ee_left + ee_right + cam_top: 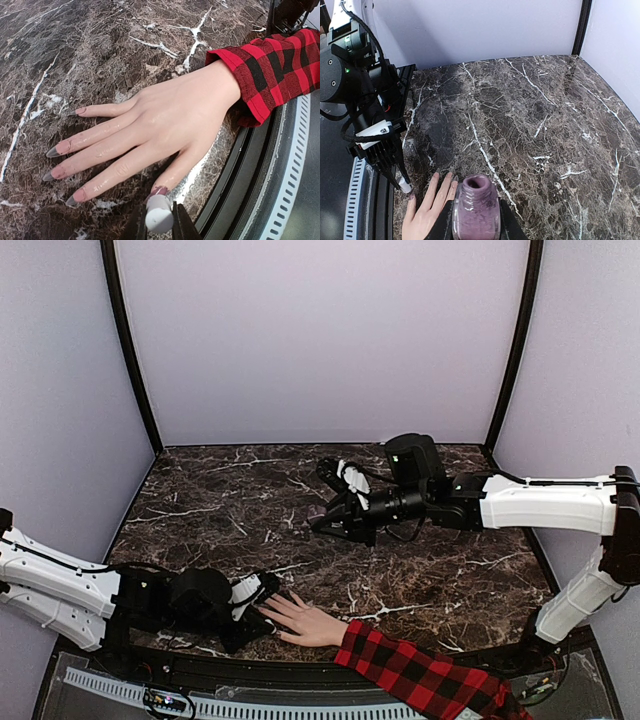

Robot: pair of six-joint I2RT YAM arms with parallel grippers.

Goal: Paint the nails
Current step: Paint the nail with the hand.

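A pale hand (170, 120) in a red-and-black plaid sleeve (272, 65) lies flat on the marble table near its front edge (305, 623). Its long nails (52, 151) are greyish; the thumb nail (160, 190) carries purple polish. My left gripper (159, 222) is shut on a white brush cap (159, 214), which points down at the thumb nail and hides the brush. Near the table's middle, my right gripper (335, 522) is shut on an open bottle of purple polish (476, 210). The right wrist view also shows the hand (427, 212) and the white brush cap (406, 187).
A black rim and a white perforated strip (295, 165) run along the table's front edge, just beside the hand. Lilac walls with black corner posts (130, 350) close in the back and sides. The dark marble tabletop (220, 500) lies between the two arms.
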